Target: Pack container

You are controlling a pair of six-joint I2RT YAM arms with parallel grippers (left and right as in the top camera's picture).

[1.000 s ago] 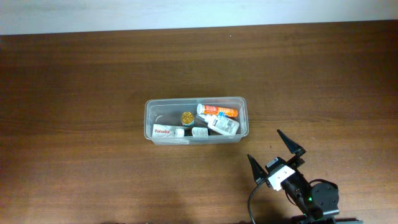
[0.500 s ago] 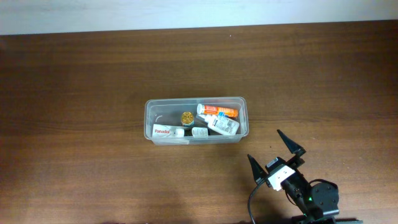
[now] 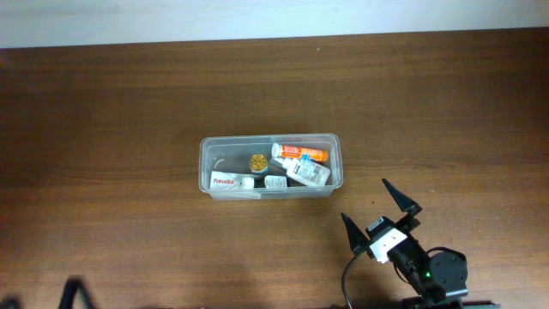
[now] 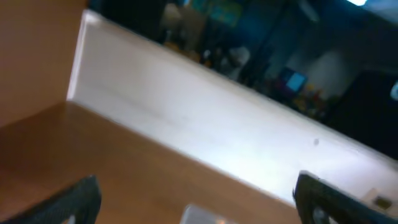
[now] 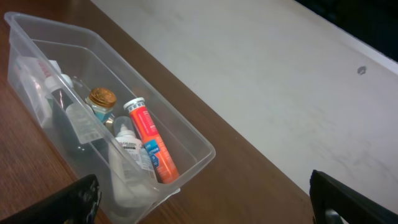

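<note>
Nearest the robot's base, the right gripper stands with its fingers spread wide and holds nothing. The left gripper also shows its two tips far apart with nothing held between them.

Just beyond the right gripper, near the middle of the table, sits the one container, upright and touched by neither arm. We count inside it one Panadol box, one gold-capped jar, one white bottle and one orange tube, plus at least one small clear bottle. The crowding leaves the exact total unsure.

We judge the tub light even when loaded, thin-walled, springy and slick. The rim of a long wall or a short end looks the best place to grip. The loose contents may slide if it tips.

Farthest off, a pale wall borders the table.
</note>
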